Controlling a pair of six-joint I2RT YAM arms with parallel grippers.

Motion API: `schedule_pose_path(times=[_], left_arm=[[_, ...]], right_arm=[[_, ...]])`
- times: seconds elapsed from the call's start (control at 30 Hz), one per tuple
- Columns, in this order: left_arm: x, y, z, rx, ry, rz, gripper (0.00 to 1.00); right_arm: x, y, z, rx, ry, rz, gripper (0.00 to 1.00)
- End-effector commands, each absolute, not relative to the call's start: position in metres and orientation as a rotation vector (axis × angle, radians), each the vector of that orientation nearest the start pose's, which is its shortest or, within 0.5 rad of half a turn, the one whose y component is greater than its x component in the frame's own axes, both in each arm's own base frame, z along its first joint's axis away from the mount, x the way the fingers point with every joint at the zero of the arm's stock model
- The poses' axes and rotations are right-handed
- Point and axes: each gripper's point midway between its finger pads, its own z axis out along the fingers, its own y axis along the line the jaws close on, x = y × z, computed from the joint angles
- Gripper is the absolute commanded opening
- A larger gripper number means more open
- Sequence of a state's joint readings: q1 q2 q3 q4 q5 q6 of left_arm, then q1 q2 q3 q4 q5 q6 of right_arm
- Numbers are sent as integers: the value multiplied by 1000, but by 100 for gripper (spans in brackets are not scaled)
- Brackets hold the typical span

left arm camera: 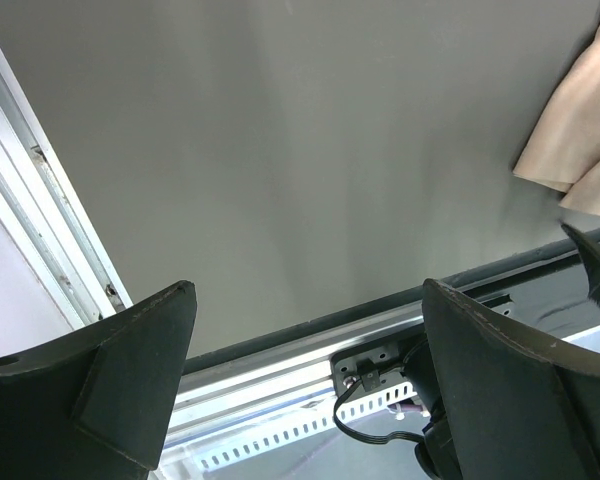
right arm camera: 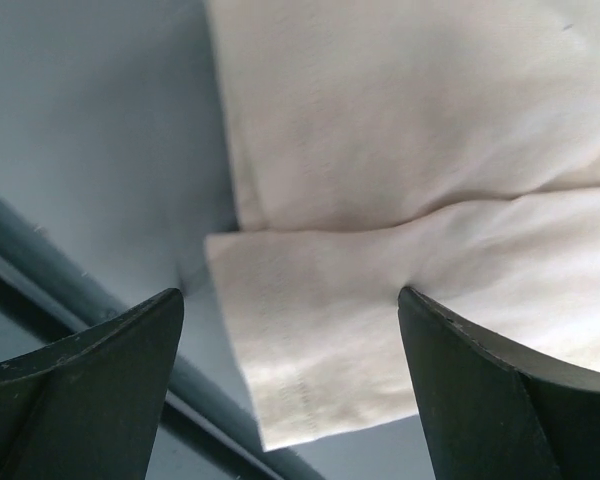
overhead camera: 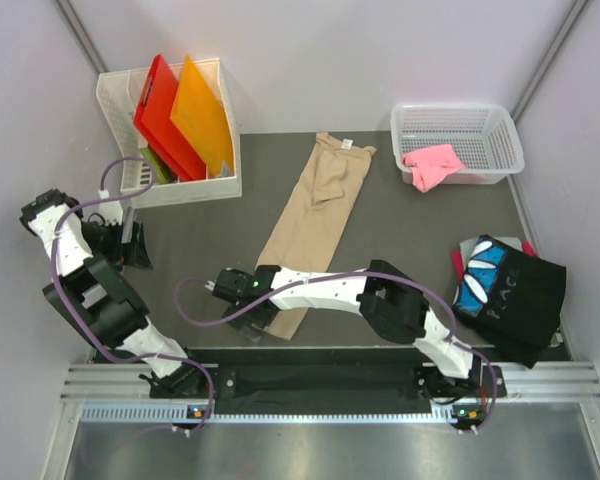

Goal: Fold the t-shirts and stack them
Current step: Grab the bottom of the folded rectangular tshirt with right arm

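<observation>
Tan t-shirt [overhead camera: 315, 225], folded to a long strip, lies centrally, far to near. Right gripper [right arm camera: 290, 300], jaws spread, hovers over its near hem; left gripper [left arm camera: 310, 290], likewise spread and empty, hangs at left. Pink t-shirt [overhead camera: 435, 165] in far-right basket [overhead camera: 500, 150]; black t-shirt [overhead camera: 510, 290] near right.

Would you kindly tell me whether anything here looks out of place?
The black shirt lies folded but askew on the right, and the pink shirt spills over the basket rim. The tan shirt lies slanted.
</observation>
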State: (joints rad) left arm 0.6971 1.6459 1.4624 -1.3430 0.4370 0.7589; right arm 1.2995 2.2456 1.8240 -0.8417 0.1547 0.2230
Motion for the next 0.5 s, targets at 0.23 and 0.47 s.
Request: schedule_pose_path(times=[0.23, 0.47], left_arm=[[221, 121, 144, 101, 2815, -529, 99], [221, 122, 140, 107, 2828, -529, 99]], right_arm=[[167, 466, 29, -1354, 2415, 205, 85], [167, 473, 20, -1352, 2425, 213, 82]])
